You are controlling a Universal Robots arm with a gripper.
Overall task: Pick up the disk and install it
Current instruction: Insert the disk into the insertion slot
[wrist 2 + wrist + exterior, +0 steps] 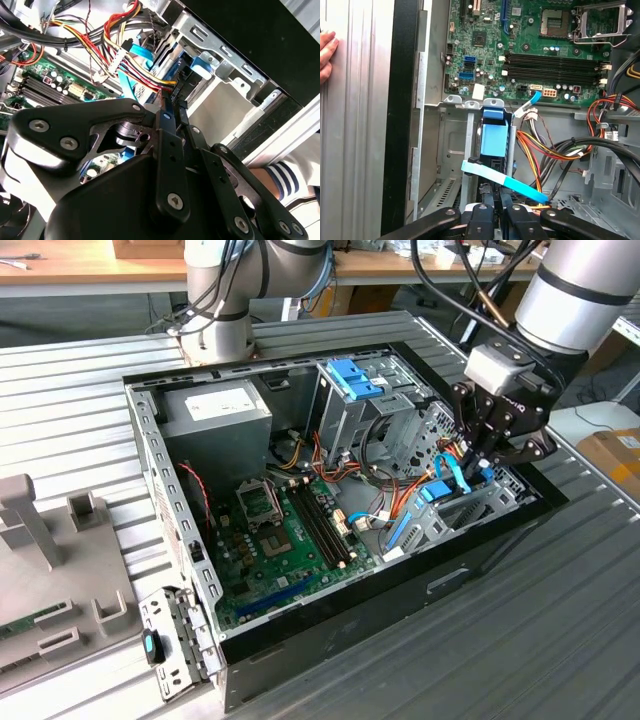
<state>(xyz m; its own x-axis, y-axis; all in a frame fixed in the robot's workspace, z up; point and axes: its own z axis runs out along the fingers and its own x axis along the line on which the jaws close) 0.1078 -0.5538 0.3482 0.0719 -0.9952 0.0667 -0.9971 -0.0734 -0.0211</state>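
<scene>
Risk: disk (495,137) stands on edge in bay (451,150) at the exterior view's right, pincer (499,207) just beside it, grip can't tell. Blue ribbon cable (505,181) crossing it could snag and block seating.

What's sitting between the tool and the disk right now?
In the first wrist view, a light-blue flat cable crosses the gap between the tool and the blue-framed disk.

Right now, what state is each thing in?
computer case, lying flat, side open.
disk, standing on edge in the drive bay.
gripper, right at the disk's upper edge.
flat blue cable, draped across the disk.
memory slots, empty.
</scene>
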